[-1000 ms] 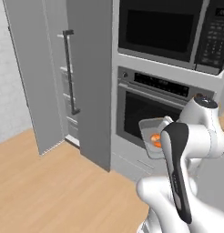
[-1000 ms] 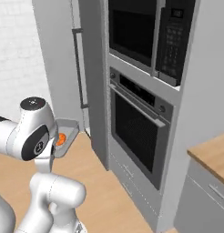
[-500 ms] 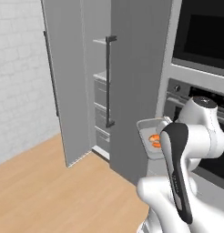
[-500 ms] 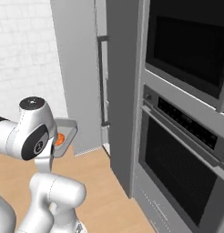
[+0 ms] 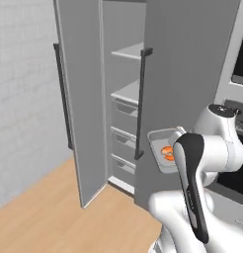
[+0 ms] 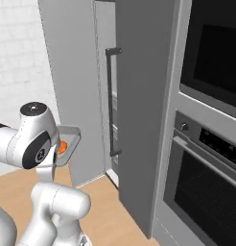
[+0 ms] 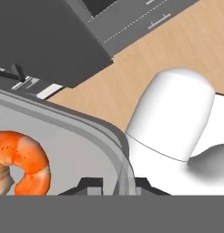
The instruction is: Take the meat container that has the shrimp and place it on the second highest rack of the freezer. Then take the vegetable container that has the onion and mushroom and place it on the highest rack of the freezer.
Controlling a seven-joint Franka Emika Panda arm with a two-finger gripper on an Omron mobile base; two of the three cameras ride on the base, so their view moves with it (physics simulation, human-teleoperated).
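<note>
The whole scene has been shifting with the driving base, bringing the tall grey freezer (image 5: 118, 99) closer, its doors open. The gripper (image 7: 117, 184) is pinching the rim of the shallow grey meat container (image 5: 161, 143), held in the air before the freezer. The curled orange shrimp (image 7: 20, 161) is lying inside it.

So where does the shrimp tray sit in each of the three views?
Left base view: the meat container sits right of centre, just left of the arm's upper links, in front of the freezer.
Right base view: it is at the left, against the arm's round joint.
Hand view: its rim curves across the lower left.
Shared landmark: the shrimp inside it.
</note>
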